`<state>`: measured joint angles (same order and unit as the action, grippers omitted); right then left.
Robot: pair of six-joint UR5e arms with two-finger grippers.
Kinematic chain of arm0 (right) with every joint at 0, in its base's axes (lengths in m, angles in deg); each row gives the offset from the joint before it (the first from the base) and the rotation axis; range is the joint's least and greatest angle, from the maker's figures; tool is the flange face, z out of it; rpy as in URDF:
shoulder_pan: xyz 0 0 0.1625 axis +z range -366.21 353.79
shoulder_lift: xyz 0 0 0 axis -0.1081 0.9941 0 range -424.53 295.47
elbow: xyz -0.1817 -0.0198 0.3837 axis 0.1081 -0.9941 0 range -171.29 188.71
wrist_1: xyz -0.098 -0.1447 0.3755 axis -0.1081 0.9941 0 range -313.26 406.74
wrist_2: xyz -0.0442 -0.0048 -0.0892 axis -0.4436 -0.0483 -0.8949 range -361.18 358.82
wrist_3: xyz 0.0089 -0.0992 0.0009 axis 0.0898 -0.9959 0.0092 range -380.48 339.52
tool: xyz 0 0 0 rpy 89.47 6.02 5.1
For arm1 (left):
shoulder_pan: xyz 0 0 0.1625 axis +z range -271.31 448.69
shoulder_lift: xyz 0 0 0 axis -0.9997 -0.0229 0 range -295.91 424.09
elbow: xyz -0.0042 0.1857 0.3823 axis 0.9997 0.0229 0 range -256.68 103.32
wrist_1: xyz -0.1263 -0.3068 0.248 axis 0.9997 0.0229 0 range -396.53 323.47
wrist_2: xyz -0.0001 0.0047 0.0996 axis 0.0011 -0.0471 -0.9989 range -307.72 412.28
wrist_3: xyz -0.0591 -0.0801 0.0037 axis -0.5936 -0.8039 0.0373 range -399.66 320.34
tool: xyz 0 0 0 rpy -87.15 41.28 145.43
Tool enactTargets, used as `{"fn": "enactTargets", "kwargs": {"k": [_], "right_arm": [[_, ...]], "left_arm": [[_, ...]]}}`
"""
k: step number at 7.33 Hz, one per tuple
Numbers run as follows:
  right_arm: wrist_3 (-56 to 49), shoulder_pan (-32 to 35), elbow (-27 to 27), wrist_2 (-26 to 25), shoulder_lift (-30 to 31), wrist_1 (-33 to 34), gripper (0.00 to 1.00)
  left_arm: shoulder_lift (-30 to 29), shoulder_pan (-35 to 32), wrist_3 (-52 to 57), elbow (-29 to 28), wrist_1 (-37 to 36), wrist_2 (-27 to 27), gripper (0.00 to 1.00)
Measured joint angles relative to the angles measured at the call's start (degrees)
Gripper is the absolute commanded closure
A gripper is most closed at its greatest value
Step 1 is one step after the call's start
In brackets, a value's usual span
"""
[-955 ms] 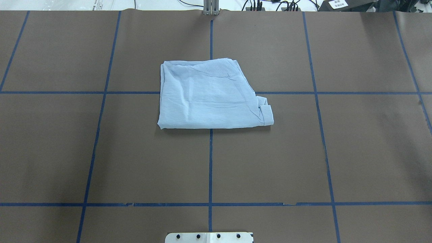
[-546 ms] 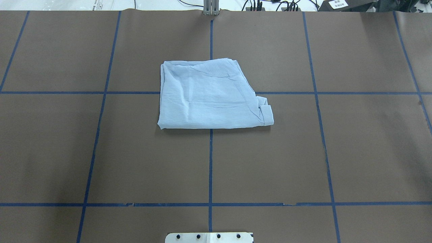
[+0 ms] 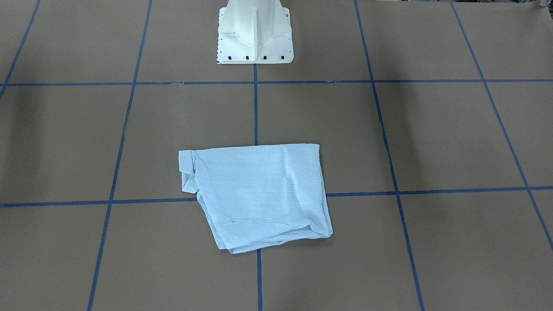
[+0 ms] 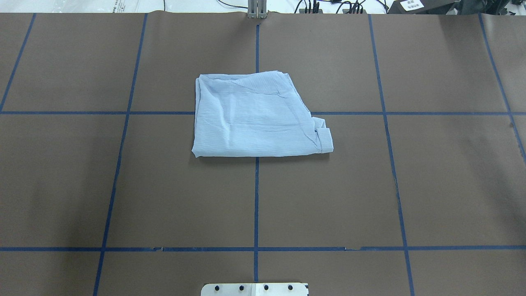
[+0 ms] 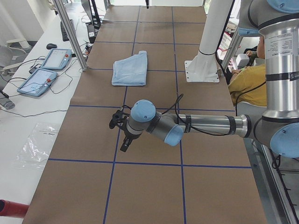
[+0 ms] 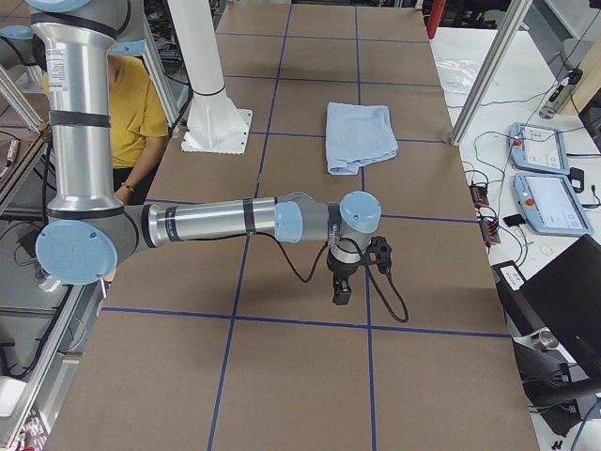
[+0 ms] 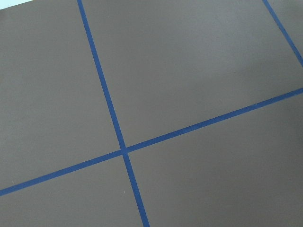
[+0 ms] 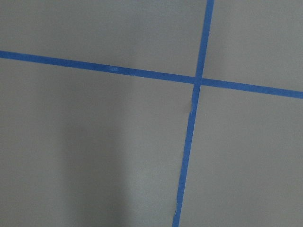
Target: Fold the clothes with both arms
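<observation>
Shirt (image 4: 254, 121) unmoved, lying folded; left gripper (image 5: 124, 147), right gripper (image 6: 340, 295) well apart.

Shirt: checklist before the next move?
1. Shirt folded, flat on table: ok.
2. Edges tidy: not ok, cuff sticks out on the robot's right, near side.
3. Arms clear of shirt: ok, left pincer and right pincer hang over bare table toward its ends.
4. Pincers open: cannot tell, side views only.
5. Wrist views on shirt: not ok, only tape and table.
6. Person off the table: ok.
</observation>
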<state>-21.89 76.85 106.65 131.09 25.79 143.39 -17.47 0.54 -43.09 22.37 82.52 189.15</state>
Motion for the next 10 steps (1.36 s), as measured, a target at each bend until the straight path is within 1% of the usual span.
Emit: {"fn": "enactTargets", "kwargs": {"k": [2,5,8,10], "right_arm": [[-0.01,0.0,-0.08,0.6,-0.08,0.02,0.0],[-0.02,0.04,-0.5,3.7,0.25,0.03,0.0],[-0.1,0.08,-2.05,4.08,-0.22,0.03,0.0],[-0.11,0.09,-3.56,5.23,-0.37,0.03,0.0]], "left_arm": [[-0.13,-0.01,-0.04,0.49,0.23,0.17,0.0],[-1.07,-0.01,-0.32,0.53,2.66,0.15,0.0],[-1.54,-0.03,-0.29,1.4,4.15,-0.05,0.0],[-2.26,-0.21,-0.19,2.05,8.43,-2.45,0.0]]}}
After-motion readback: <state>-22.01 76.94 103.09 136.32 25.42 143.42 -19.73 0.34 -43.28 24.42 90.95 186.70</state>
